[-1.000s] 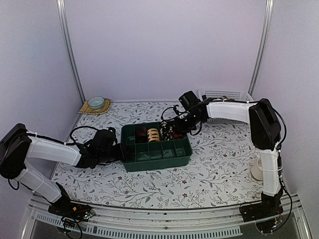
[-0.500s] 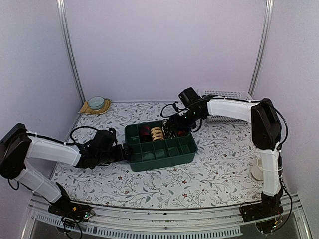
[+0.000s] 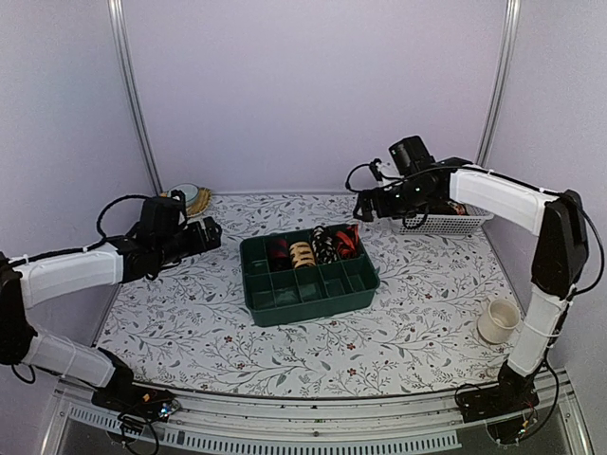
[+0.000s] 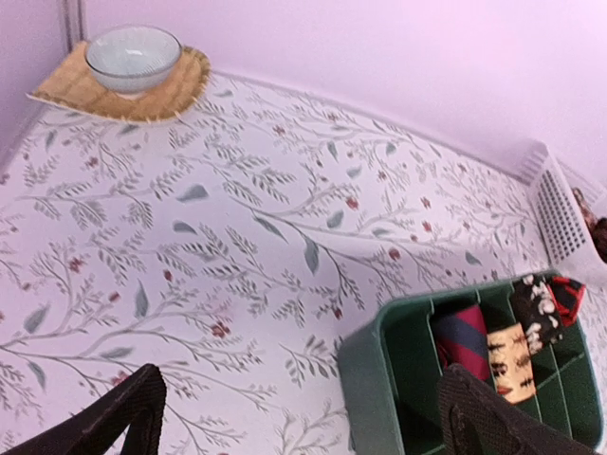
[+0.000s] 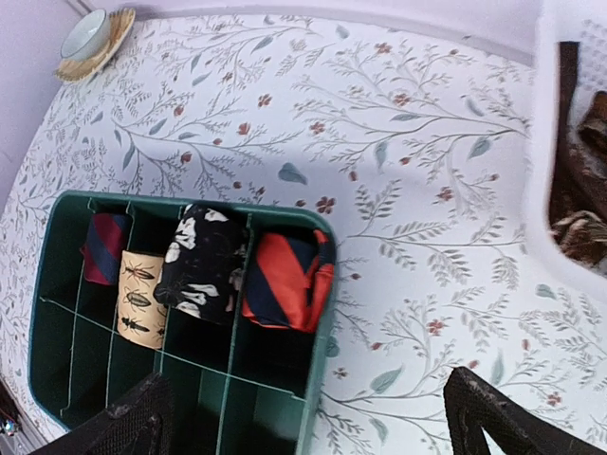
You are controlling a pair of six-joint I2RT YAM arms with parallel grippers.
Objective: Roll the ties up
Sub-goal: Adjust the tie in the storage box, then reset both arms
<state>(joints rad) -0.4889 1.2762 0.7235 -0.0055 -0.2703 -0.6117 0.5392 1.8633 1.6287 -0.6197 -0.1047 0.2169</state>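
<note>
Left pincer (image 3: 207, 232) gapes wide with nothing in its grasp, hanging over the table (image 3: 190, 322) to the left of the tray (image 3: 313, 301) and well apart from it. Right pincer (image 3: 364, 205) is just as wide and empty too, up in the air behind the tray's right end, near the basket (image 3: 446, 224). Four rolled ties sit in the tray's back row, one to a compartment. The maroon tie (image 5: 104, 248) sits second from the left end, then the tan tie (image 5: 140, 301), then the black-and-white tie (image 5: 204, 265). The red tie (image 5: 285, 280) is at the right end, pressed against the wall. The right wrist view looks down on all four, none touched by either pincer. Brown ties (image 5: 566, 142) lie loose in the basket.
</note>
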